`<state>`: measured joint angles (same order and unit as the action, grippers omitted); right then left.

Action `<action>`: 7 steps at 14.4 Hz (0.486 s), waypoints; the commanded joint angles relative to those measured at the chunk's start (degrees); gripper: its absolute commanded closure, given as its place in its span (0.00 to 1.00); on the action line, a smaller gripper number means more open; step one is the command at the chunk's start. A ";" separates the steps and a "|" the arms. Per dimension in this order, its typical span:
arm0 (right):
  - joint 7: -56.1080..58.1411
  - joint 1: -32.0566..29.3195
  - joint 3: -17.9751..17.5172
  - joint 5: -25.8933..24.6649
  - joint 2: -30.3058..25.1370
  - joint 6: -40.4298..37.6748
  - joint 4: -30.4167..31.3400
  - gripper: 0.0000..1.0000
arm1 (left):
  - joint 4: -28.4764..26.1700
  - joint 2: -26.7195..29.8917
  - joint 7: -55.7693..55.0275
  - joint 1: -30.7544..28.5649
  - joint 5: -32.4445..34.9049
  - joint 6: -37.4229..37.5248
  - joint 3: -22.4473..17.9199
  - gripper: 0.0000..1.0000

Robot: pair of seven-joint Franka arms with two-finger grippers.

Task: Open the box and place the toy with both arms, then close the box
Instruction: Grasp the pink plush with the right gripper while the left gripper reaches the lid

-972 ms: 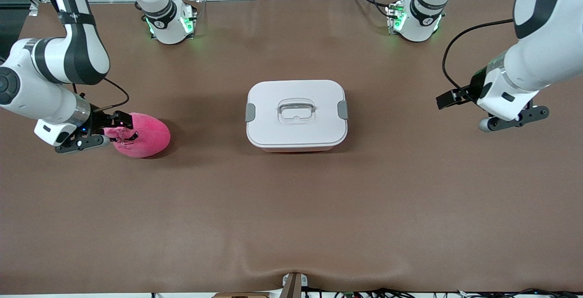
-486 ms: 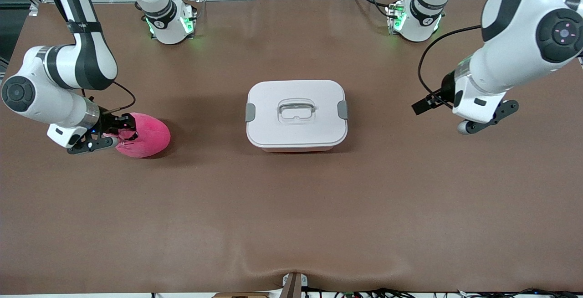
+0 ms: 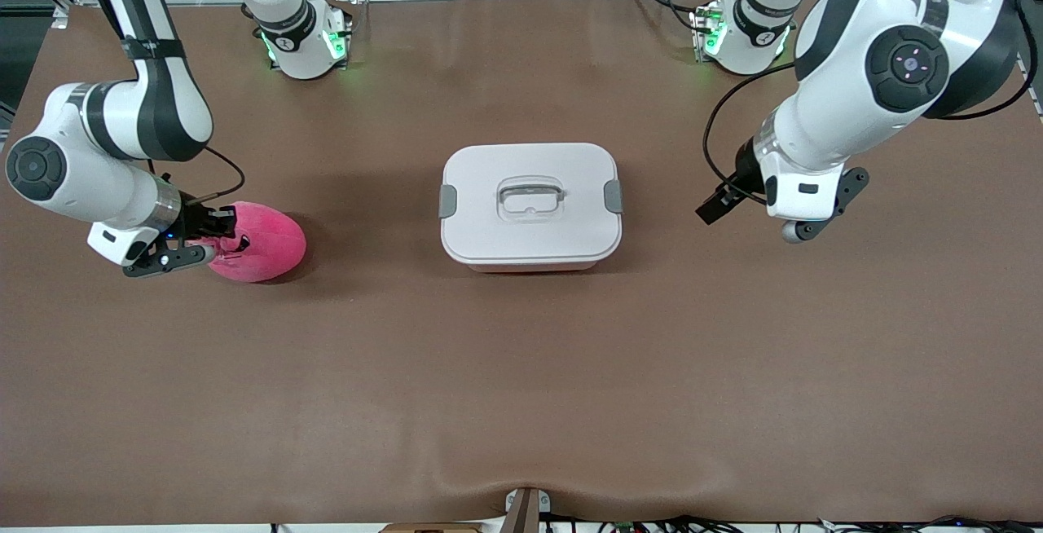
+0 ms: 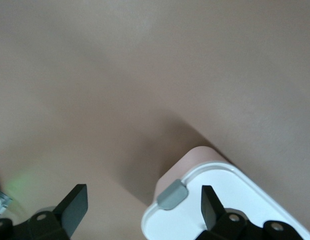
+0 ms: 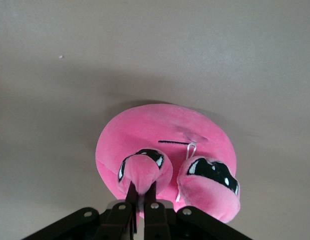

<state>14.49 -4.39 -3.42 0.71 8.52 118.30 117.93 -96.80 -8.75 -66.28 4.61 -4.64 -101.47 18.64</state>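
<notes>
in the middle of the table (image 3: 521, 403), seen from the front, sits the box (image 3: 530, 205) with its white lid on. its long side runs from one arm's end of the table to the other, and a grey clip (image 3: 447, 201) sits on each short side. the pink toy (image 3: 259, 241) lies on the table toward the right arm's end, well apart from the box. the right gripper (image 3: 213, 240) is down at the toy's end away from the box. the left gripper (image 3: 754, 219) hangs over the table near the box's other short side.

in the left wrist view, the left gripper (image 4: 142, 207) has its fingers wide apart and holds nothing; a box corner with a clip (image 4: 172, 194) shows between them.

in the right wrist view, the right gripper (image 5: 140, 200) is pinched tight on one small bump of the toy (image 5: 165, 145), whose dark eyes face the camera.
</notes>
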 commanded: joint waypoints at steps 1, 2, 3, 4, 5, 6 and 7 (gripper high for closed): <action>2.38 -1.68 -1.32 0.52 -0.79 -1.22 -1.29 1.00 | -0.32 -1.70 -8.04 1.80 -0.90 -3.54 0.34 0.00; 3.17 -1.94 -1.32 0.52 -0.96 -3.67 -2.51 1.00 | -0.32 -3.01 -11.64 2.76 -0.90 -5.12 0.26 0.00; 3.53 -2.11 -1.59 0.61 -1.14 -7.00 -3.66 1.00 | -0.32 -4.16 -16.03 3.82 -0.90 -6.97 0.25 0.00; 3.62 -2.20 -2.02 0.61 -1.31 -9.12 -5.06 1.00 | -0.41 -5.30 -19.82 4.96 -0.81 -8.64 0.25 0.00; 3.62 -2.29 -2.11 0.61 -1.49 -10.53 -6.29 1.00 | -0.41 -6.01 -23.07 5.58 -0.81 -10.13 0.25 0.00; 3.88 -2.29 -2.12 0.61 -1.58 -12.20 -7.87 1.00 | -0.50 -6.27 -26.33 6.28 -0.72 -11.54 0.25 0.00; 4.58 -2.21 -2.20 0.61 -1.58 -13.70 -9.28 1.00 | -0.59 -6.36 -30.19 7.33 -0.72 -13.21 0.34 0.00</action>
<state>17.44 -5.20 -4.28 0.74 7.68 108.12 111.61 -97.39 -15.05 -90.40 10.62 -4.66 -112.24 18.95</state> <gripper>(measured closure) 0.934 0.000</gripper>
